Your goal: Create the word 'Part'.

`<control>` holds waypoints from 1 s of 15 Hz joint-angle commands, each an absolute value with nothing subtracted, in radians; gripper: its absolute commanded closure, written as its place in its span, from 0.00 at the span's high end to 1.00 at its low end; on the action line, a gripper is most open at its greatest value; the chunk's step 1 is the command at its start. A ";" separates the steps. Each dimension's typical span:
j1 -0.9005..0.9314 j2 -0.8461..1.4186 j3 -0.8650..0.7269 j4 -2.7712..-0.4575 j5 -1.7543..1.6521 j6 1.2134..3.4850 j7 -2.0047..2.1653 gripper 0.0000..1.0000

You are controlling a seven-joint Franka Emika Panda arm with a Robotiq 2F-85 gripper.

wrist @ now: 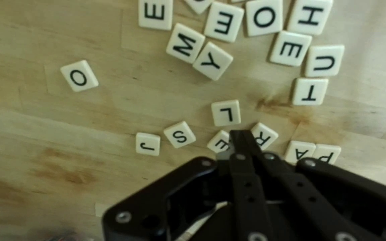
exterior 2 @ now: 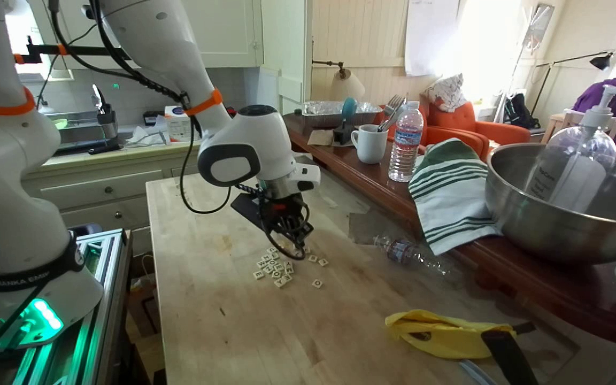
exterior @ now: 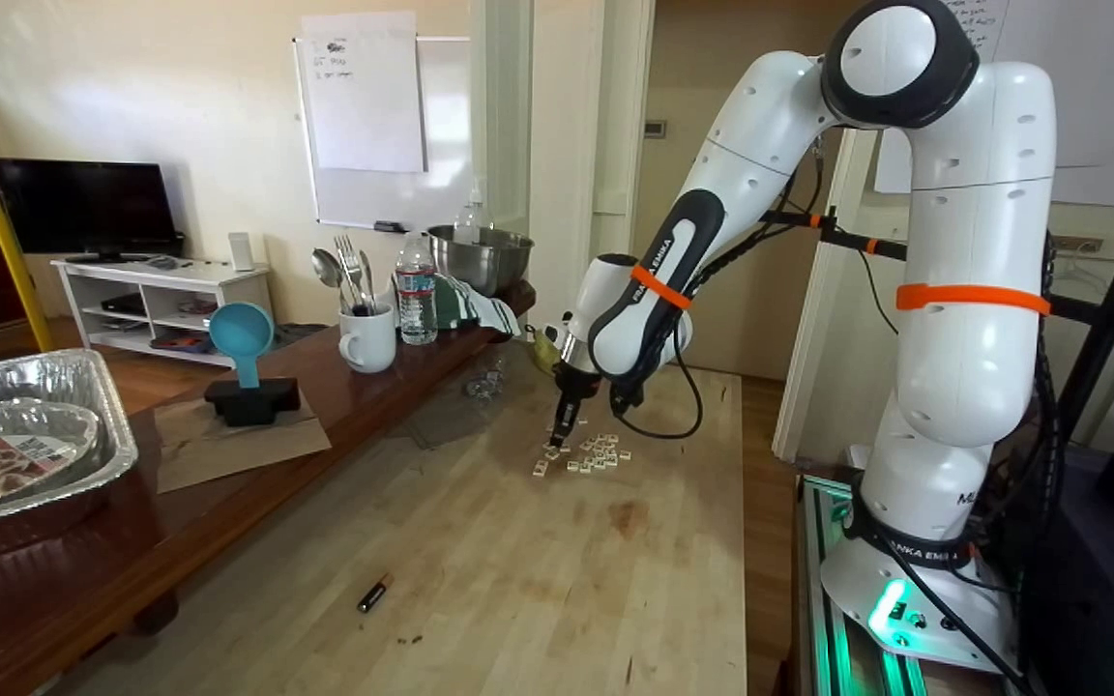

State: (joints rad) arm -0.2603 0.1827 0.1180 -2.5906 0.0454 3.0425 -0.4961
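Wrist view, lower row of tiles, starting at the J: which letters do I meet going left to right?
J tile, S tile, E tile (partly hidden), R tile, A tile, P tile.

The bent arm (exterior: 746, 174) angles its closed gripper (wrist: 245, 137) downward.
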 commanded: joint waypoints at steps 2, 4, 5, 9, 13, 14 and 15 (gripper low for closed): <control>-0.280 0.202 0.182 -2.577 0.165 3.025 -0.465 0.00; -0.263 0.215 0.165 -2.575 0.165 3.037 -0.440 0.00; -0.258 0.220 0.157 -2.574 0.159 3.038 -0.430 0.00; -0.252 0.237 0.140 -2.564 0.142 3.034 -0.404 0.00; -0.268 0.247 0.173 -2.555 0.142 3.014 -0.455 0.00; -0.272 0.247 0.183 -2.554 0.142 3.012 -0.473 0.00; -0.261 0.246 0.172 -2.558 0.117 3.016 -0.486 0.00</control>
